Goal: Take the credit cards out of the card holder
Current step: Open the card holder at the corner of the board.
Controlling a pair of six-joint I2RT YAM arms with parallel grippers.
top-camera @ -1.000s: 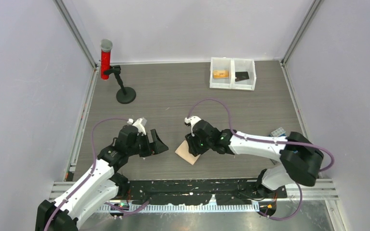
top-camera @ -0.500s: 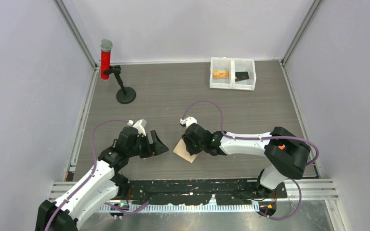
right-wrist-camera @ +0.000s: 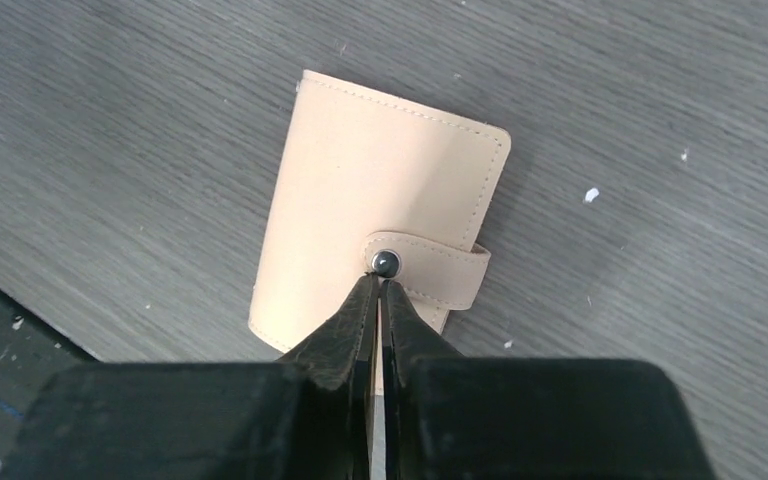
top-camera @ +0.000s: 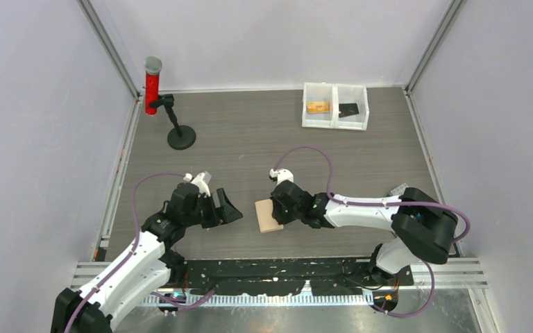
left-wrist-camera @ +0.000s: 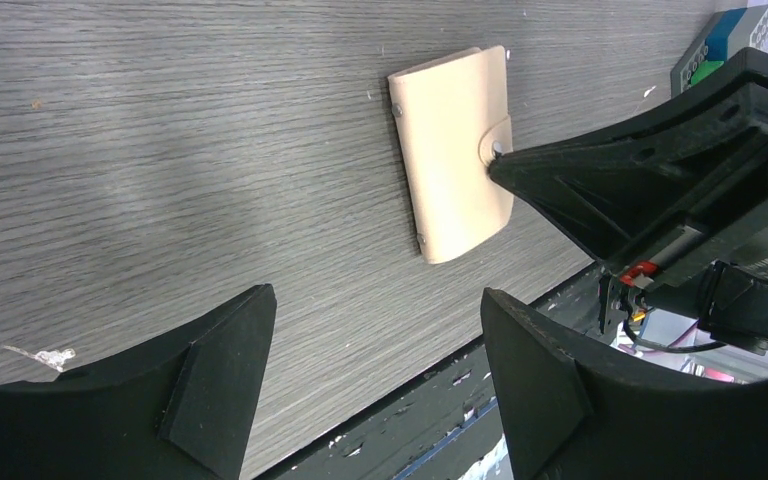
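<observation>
Right pincer (right-wrist-camera: 380, 288) closed at card holder's (right-wrist-camera: 360, 190) right-pointing tab (right-wrist-camera: 445, 272).

The closed card holder (right-wrist-camera: 380, 190) hides its inside (white bin (top-camera: 334, 123) contents too small to tell).

Right tool's (left-wrist-camera: 497, 163) closed tips touch the snap tab (left-wrist-camera: 496, 133) of the folded card holder (left-wrist-camera: 450, 150).

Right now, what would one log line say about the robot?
card holder: closed, snapped, flat on table | right pincer: shut, tips at snap | left pincer: open, empty
</observation>
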